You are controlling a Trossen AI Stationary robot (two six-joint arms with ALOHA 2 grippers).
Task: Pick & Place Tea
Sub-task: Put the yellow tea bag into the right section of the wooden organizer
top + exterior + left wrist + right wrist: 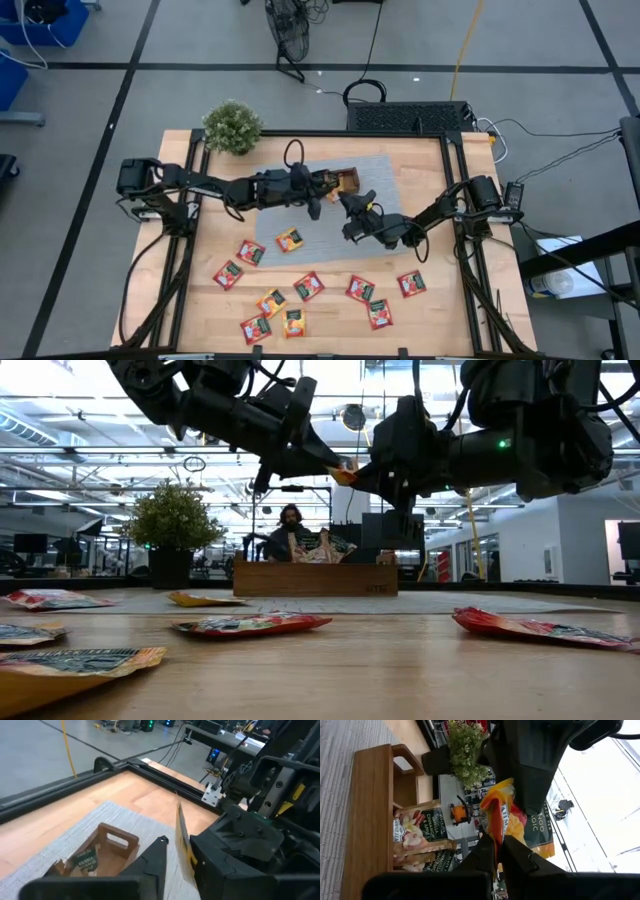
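Eleven tea packets (308,286) loose, one tray (347,181)

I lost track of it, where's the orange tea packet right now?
The orange packet is in the air above the grey mat, pinched between the right tool and left tool, beside the tray.

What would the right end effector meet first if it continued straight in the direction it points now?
Probably the left end effector. The right end effector, shut on an orange-yellow tea packet, faces it directly at close range. The wooden tray lies off to the side; depth is unclear.
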